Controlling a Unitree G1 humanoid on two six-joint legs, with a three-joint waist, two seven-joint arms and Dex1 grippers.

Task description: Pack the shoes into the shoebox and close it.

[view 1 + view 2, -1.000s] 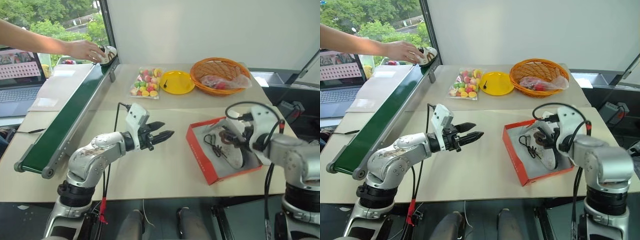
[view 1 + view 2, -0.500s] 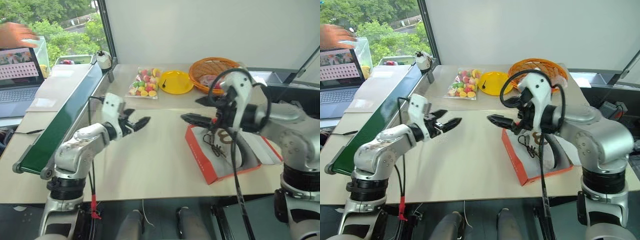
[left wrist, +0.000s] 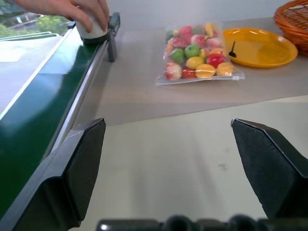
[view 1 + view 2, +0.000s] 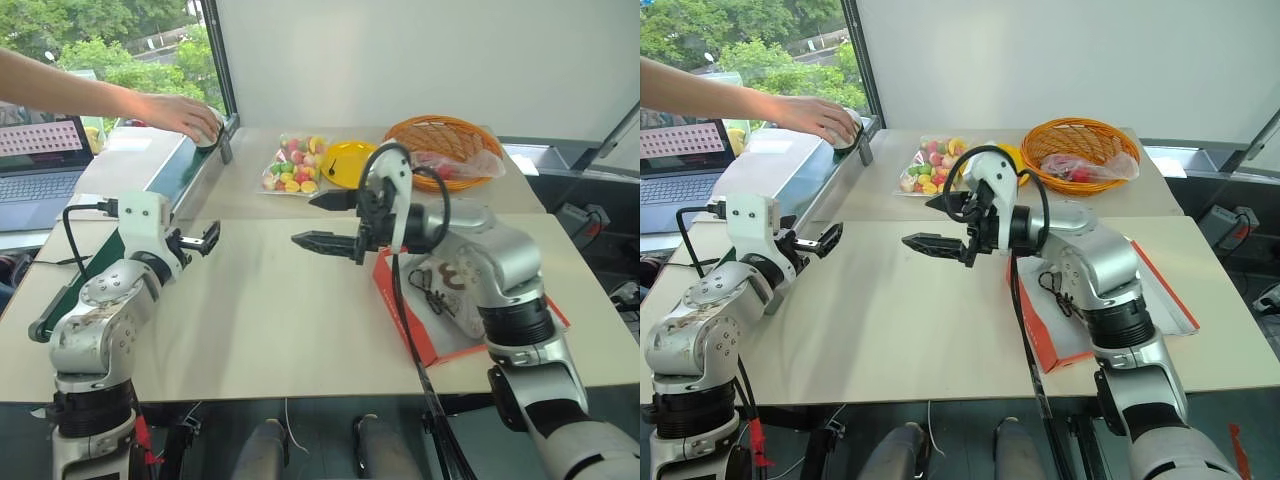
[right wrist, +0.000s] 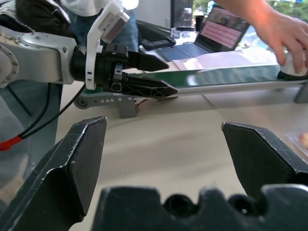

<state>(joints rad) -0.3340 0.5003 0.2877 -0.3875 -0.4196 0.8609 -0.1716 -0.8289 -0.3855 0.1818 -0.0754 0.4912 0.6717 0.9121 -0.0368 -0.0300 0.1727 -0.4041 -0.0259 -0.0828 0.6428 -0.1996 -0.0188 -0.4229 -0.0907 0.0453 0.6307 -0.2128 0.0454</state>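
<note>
The flat red-orange cardboard shoebox [image 4: 405, 320] lies open on the pale tabletop [image 4: 270, 320], its white inside facing up. One off-white sneaker with dark laces and a black sole [image 4: 450, 295] lies inside it, partly hidden behind the right arm. The second off-white sneaker [image 3: 91, 30] is well apart from the shoebox, at the far end of a long green conveyor belt [image 3: 33, 110], where a person's hand [image 4: 180, 113] rests on it.

The right gripper [image 4: 945, 222] hangs above the tabletop just beside the shoebox, pointing away from it toward the conveyor belt; its two black fingers are spread wide with nothing between them. The left gripper [image 4: 200, 238] is farther from the shoebox, near the conveyor belt's edge, also spread wide and empty.

Beyond the shoebox, on the far part of the tabletop, stand a round orange wicker basket [image 4: 440, 135] with a clear bag of something red inside, a round yellow plastic plate [image 3: 260, 45] holding a small dark utensil, and a clear plastic bag of small coloured toy fruits [image 3: 197, 55]. An open laptop [image 4: 40, 165] sits past the conveyor belt, farthest from the shoebox.
</note>
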